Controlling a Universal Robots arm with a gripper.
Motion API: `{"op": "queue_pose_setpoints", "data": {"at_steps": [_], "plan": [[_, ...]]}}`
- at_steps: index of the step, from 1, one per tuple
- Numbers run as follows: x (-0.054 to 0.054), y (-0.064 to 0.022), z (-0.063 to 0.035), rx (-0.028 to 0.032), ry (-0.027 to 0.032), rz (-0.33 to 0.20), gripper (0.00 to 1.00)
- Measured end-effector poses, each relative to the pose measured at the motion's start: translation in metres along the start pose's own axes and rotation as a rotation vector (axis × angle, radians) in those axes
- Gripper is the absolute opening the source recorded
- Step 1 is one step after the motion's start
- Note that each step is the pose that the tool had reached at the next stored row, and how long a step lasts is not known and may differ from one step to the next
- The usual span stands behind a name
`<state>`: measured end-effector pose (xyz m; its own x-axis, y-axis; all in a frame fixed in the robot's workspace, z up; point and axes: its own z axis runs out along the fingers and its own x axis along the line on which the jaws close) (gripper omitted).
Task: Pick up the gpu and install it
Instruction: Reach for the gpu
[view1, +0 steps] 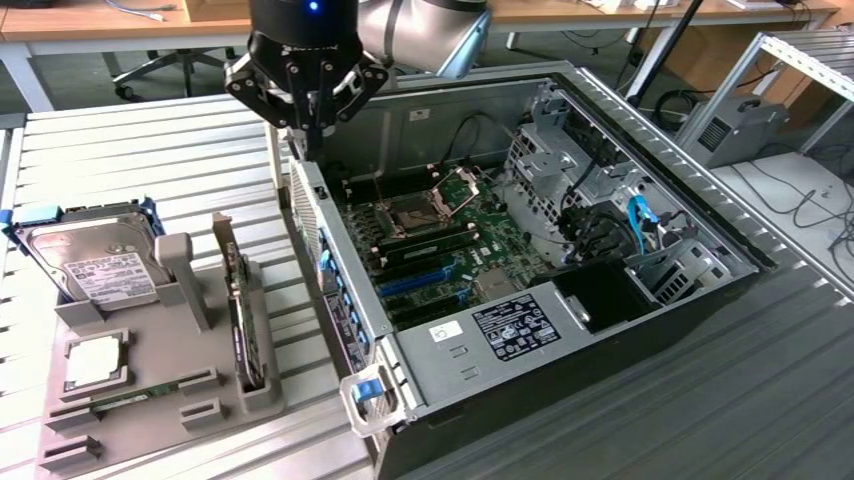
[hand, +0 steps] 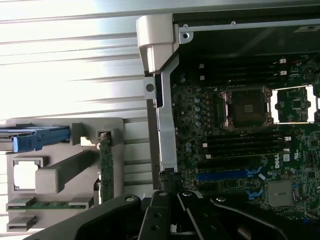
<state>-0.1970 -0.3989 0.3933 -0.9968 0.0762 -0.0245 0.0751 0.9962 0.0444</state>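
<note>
The gpu (view1: 242, 300) stands on edge in a slot of the grey holder (view1: 160, 415), its silver bracket pointing up; the wrist view also takes in the gpu (hand: 105, 165). My gripper (view1: 308, 140) hangs shut and holds nothing. It is above the far left corner of the open computer case (view1: 441, 355), up and to the exterior view's right of the gpu and well clear of it. In the wrist view the gripper (hand: 169, 186) hovers over the case wall beside the motherboard (hand: 240, 150). The blue expansion slots (view1: 414, 280) on the board are bare.
The holder also carries a hard drive (view1: 91, 265) with blue rails, a processor (view1: 94, 360) and a memory stick (view1: 131, 398). Inside the case are the processor socket (view1: 407, 212), drive cages (view1: 601, 200) and a power supply (view1: 514, 325). All of it rests on a slatted metal table (view1: 147, 160).
</note>
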Motion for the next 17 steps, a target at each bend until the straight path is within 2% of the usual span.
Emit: {"op": "queue_pose_setpoints", "data": {"at_steps": [17], "plan": [[0.0063, -0.0005, -0.0002, 0.0001, 0.0000, 0.000, 0.11]]}}
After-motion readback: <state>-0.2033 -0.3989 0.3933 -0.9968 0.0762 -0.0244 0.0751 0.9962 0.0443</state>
